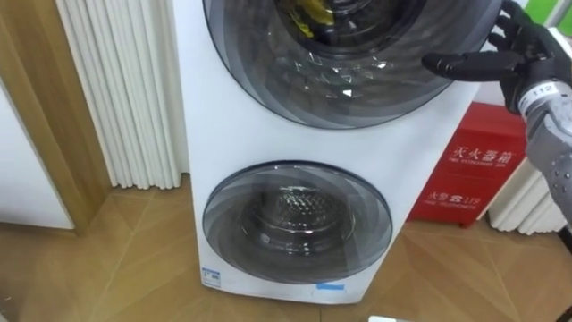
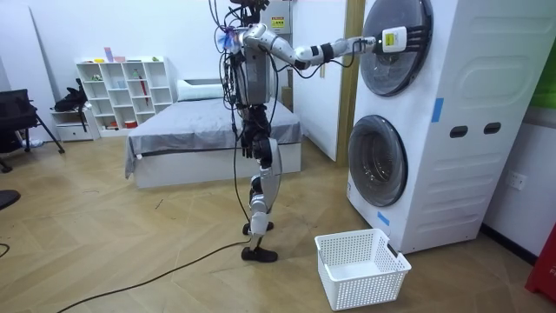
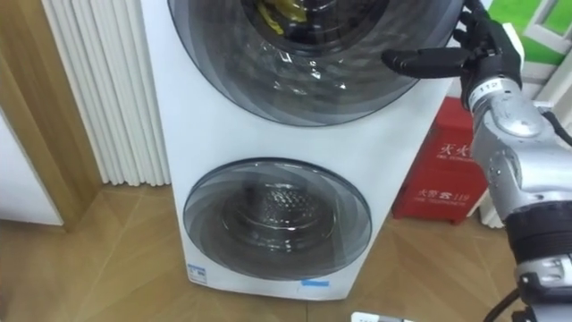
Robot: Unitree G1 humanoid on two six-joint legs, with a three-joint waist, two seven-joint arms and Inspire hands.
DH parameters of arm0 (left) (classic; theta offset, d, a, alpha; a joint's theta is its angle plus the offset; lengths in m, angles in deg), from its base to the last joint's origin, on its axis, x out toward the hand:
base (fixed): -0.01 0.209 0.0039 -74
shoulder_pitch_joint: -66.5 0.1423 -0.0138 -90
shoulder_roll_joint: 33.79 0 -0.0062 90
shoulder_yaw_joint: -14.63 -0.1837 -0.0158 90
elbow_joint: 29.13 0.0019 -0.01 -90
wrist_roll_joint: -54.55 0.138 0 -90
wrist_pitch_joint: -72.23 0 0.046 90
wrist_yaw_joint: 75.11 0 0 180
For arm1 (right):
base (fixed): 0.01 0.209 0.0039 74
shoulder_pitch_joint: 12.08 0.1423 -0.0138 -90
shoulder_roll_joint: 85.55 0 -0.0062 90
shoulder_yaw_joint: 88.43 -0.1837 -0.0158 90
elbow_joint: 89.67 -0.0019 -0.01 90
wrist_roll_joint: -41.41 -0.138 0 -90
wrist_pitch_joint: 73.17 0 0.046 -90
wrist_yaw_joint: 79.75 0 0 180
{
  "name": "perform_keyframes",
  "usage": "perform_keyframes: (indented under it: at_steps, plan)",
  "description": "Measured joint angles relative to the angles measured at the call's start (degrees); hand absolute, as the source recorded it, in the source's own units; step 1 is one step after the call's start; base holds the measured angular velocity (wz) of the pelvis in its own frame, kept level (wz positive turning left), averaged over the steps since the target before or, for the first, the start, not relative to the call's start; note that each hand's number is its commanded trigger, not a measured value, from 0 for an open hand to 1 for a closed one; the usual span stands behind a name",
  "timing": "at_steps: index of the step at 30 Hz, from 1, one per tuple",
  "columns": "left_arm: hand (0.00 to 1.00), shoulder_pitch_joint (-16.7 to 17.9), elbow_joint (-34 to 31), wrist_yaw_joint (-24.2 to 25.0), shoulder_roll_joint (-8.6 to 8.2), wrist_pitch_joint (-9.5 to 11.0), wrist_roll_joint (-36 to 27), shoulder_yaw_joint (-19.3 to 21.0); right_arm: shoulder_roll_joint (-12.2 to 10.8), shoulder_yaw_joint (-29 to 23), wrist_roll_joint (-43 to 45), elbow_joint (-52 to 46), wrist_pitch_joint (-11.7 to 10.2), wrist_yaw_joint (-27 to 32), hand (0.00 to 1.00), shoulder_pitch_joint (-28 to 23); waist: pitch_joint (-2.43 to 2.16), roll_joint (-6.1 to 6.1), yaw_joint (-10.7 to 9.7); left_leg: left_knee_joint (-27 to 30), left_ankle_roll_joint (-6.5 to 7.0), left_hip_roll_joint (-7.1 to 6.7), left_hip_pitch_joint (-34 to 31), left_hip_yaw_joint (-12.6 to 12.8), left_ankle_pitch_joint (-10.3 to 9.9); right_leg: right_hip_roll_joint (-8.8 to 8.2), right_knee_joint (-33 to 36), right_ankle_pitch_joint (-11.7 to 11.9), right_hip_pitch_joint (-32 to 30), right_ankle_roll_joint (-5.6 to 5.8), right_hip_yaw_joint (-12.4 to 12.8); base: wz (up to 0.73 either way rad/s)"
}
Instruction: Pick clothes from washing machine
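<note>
The right arm stretches up and forward, nearly straight. The right hand is raised, its fingers extended.

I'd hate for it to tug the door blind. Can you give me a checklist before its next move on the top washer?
1. Right hand at upper door's right edge: ok.
2. Fingers hooked on a handle: not ok; they look straight.
3. Upper door open: not ok, shut.
4. Clothes inside: ok, something yellow behind the glass.
5. Basket ready on the floor before the machine: ok.
6. Lower door shut, out of the way: ok.
</note>
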Motion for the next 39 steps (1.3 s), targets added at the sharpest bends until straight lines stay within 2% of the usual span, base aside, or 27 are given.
perform_keyframes:
  at_steps: [2,6,10,16,22,27,33,39]
  plan:
    - [0.00,-0.22,0.03,0.03,0.04,0.00,-0.02,0.09,1.50,0.12,-0.74,2.62,-0.21,-0.98,0.00,0.03,-0.03,0.27,1.29,0.23,-0.05,0.01,0.04,-0.30,0.03,0.02,0.00,0.00,0.27,0.00,-0.38,0.14]
    - [0.00,-0.16,0.11,0.16,0.01,-0.03,-0.01,0.12,1.95,0.10,-1.21,5.97,-0.48,-1.35,0.00,0.03,-0.03,0.40,2.25,0.26,-0.24,0.02,0.03,-0.85,0.19,0.07,0.02,0.00,0.61,0.00,-1.20,0.09]
    - [0.00,-0.43,0.11,0.12,0.01,-0.08,-0.05,0.03,2.08,0.22,-1.71,9.13,-0.48,-2.34,0.00,0.02,-0.01,0.37,2.19,0.32,-0.25,-0.07,0.04,-1.66,0.20,0.03,-0.08,0.00,1.03,0.00,-2.41,0.12]
    - [0.00,-0.58,-0.21,0.09,-0.03,0.04,-0.03,0.20,2.18,0.14,-3.17,9.29,-0.48,-4.19,0.00,0.02,0.07,0.41,1.41,0.24,-0.25,-0.10,-0.06,-1.63,0.20,0.04,-0.15,0.00,0.93,0.00,-2.45,0.01]
    - [0.00,-1.05,-1.11,-0.20,0.02,0.56,-0.01,0.19,2.61,0.12,-5.70,10.73,-0.48,-5.28,0.00,-0.01,0.31,-0.13,0.55,0.25,-0.25,-0.20,0.12,-2.22,0.20,0.01,-0.17,0.00,1.35,0.00,-3.11,0.05]
    - [0.00,-0.87,-1.14,-0.30,0.08,0.67,-0.01,0.25,2.78,0.16,-7.28,13.06,-0.48,-5.76,0.00,-0.02,0.29,-0.34,0.99,0.26,-0.25,-0.23,0.19,-2.39,0.20,0.01,-0.19,0.00,1.44,0.00,-3.10,0.02]
    - [0.00,-0.42,-1.29,-0.71,0.27,1.76,-0.04,1.92,2.79,0.16,-7.28,12.52,-0.48,-6.51,0.00,-0.01,0.25,-0.27,1.34,0.29,-0.25,-0.22,-0.02,-2.38,0.20,0.01,-0.16,0.00,1.30,0.00,-3.18,0.00]
    - [0.00,-0.12,-1.54,-0.77,0.33,2.16,-0.11,1.81,3.49,1.11,-7.32,10.23,-0.48,-5.47,0.00,0.01,-0.08,-0.19,1.30,0.24,-0.25,-0.20,-0.11,-2.28,0.21,0.04,-0.04,-0.01,1.05,0.01,-3.04,-0.01]
